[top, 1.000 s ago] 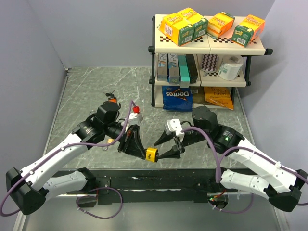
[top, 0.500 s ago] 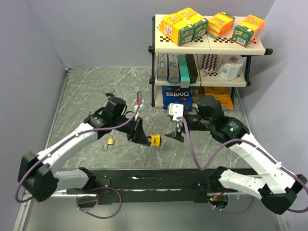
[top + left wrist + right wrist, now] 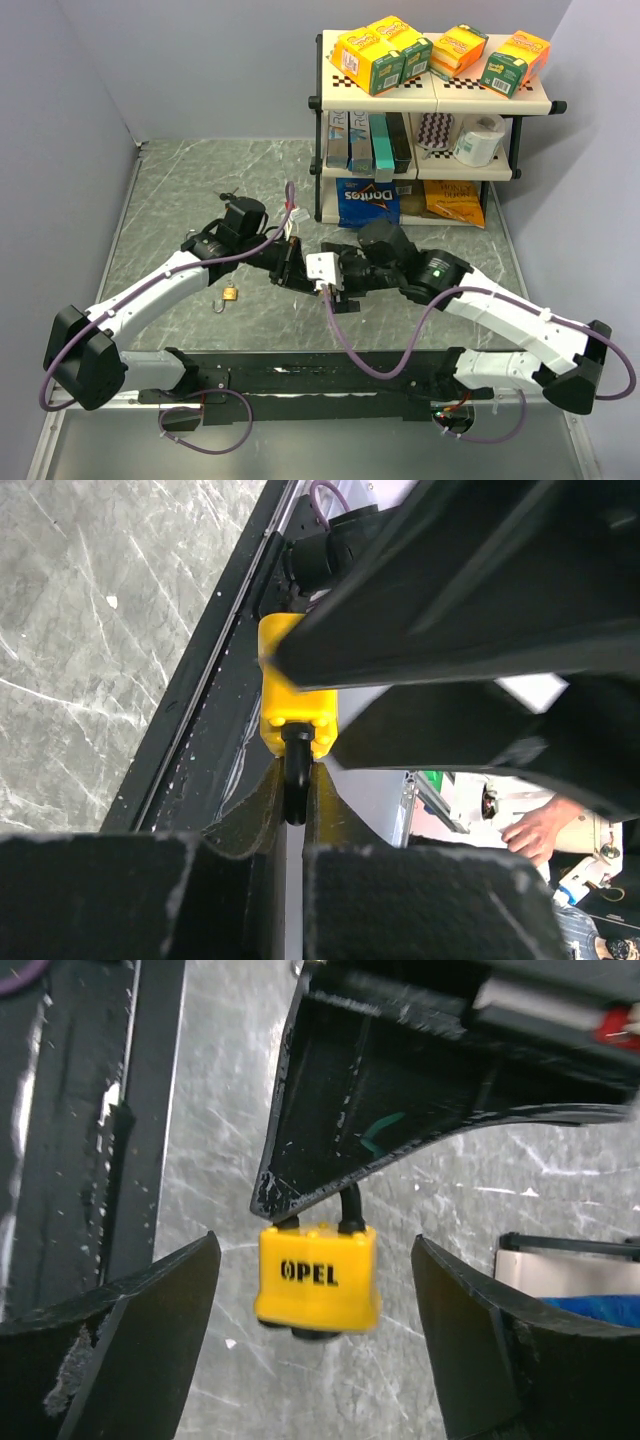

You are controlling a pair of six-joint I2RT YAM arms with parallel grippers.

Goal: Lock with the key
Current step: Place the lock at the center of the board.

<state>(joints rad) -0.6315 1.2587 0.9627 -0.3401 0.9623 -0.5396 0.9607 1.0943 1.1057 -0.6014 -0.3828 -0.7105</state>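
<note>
Two grippers and one lock between them, listed for you as follows:

1. Left gripper: your fingers are pressed together on the black shackle of the yellow padlock. The body juts out beyond the fingertips, with "OPEL" facing the right wrist camera. Its underside is too blurred to read.
2. Right gripper: jaws spread wide, one finger on each side of the padlock body and neither touching it. You hold nothing on this side.
3. Position: from the top camera, both of your grippers meet nose to nose near the middle of the table, and the yellow padlock is mostly hidden between them.
4. Brass padlock: small, lying on the table just beside your left forearm, apart from both grippers.
5. Shelf unit: far right, with orange-and-green boxes on top and a blue Doritos bag at the bottom, well apart from the padlock
</note>
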